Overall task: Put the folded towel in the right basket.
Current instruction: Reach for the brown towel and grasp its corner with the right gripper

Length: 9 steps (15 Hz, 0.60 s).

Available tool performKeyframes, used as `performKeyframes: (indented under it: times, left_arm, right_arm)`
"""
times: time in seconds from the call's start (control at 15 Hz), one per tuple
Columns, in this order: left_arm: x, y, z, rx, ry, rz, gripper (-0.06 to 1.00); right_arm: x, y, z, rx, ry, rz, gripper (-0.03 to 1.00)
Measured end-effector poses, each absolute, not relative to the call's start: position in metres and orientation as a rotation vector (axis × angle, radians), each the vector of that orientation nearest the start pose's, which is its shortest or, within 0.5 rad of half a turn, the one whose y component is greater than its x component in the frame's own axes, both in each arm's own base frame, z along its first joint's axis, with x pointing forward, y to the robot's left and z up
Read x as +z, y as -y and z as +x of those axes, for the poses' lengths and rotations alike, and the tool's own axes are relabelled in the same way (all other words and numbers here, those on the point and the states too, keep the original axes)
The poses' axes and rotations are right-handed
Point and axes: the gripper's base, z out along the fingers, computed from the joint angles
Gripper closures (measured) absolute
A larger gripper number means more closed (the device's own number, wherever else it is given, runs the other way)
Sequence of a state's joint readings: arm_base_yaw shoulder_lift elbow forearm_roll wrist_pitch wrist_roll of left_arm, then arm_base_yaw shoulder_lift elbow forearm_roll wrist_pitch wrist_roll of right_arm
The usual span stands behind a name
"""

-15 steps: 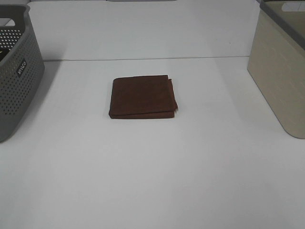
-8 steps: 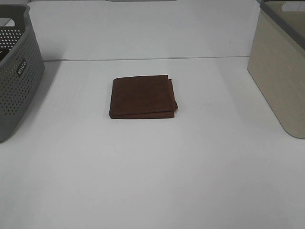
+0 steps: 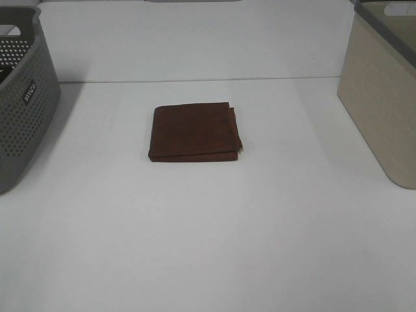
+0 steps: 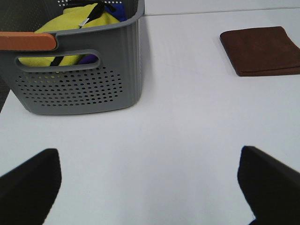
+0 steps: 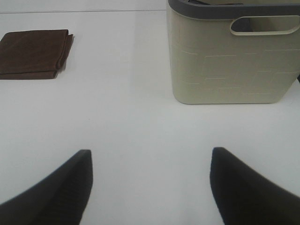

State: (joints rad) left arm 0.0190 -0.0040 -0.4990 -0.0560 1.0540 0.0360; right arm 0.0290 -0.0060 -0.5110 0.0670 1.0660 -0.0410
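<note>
A folded brown towel (image 3: pixel 195 132) lies flat on the white table (image 3: pixel 208 247) at its middle. It also shows in the left wrist view (image 4: pixel 262 50) and the right wrist view (image 5: pixel 33 53). The right basket (image 3: pixel 385 91) is beige with a grey rim and stands at the table's right edge; it also shows in the right wrist view (image 5: pixel 233 52). Neither arm appears in the exterior high view. My left gripper (image 4: pixel 150 187) is open and empty above bare table. My right gripper (image 5: pixel 150 187) is open and empty, short of the beige basket.
A grey perforated basket (image 3: pixel 23 97) stands at the left edge. In the left wrist view it (image 4: pixel 79 70) holds yellow and blue clothes (image 4: pixel 75 21).
</note>
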Motion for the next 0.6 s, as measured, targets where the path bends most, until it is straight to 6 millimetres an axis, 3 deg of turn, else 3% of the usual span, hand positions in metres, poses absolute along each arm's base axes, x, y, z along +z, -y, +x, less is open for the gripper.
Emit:
performKeyframes:
  times: [0.6]
  left_arm:
    - [0.2776, 0.0045, -0.0051, -0.032, -2.033, 0.020, -0.03]
  right_arm:
    - [0.2800, -0.0051, -0.0076, 0.072, -2.030, -0.075, 0.29]
